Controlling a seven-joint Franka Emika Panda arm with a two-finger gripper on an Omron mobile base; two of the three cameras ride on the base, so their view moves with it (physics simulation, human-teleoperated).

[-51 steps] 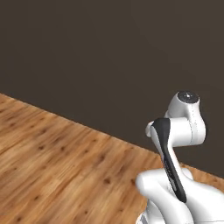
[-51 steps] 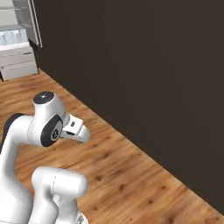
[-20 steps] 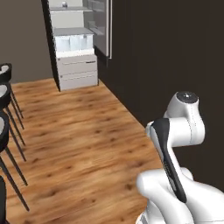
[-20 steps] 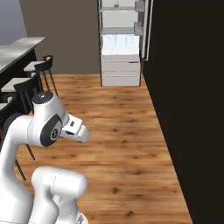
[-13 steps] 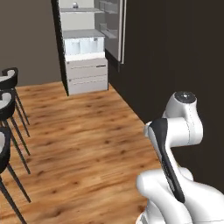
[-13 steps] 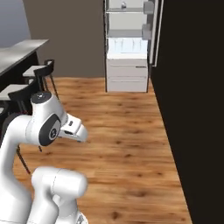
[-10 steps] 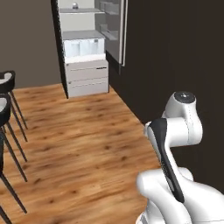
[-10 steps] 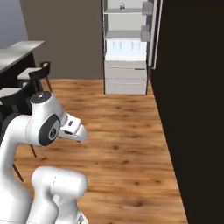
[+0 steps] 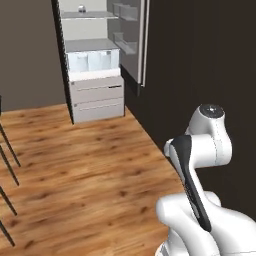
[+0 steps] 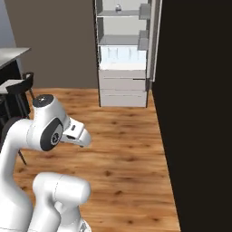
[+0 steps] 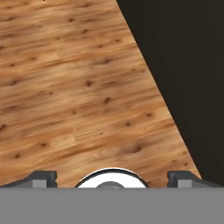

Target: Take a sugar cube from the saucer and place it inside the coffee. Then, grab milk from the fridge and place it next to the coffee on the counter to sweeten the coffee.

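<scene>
The fridge [image 9: 96, 95] stands open ahead, with a pale grey interior, glass shelves and grey drawers; in the right base view the fridge [image 10: 122, 88] is at top centre. A tiny object [image 9: 81, 8] sits on its upper shelf, too small to name. My gripper [image 11: 113, 177] hangs over bare wooden floor, its fingertips [image 11: 43, 177] far apart with nothing between them. The arm is folded close over the base, hand [image 10: 76, 134] pointing forward and down. The sugar cube, saucer, coffee and milk are out of view.
A tall dark wall [image 10: 199, 113] runs along the right side up to the fridge's open door [image 9: 134, 45]. Dark stools [image 10: 20, 88] and a grey worktop edge [image 10: 10, 56] stand at the left. Wooden floor [image 9: 80, 175] stretches between me and the fridge.
The whole picture has shifted: the base has turned and driven, bringing the open fridge into view and nearer. The stools have slid off to the left. The arm's folded pose is unchanged.
</scene>
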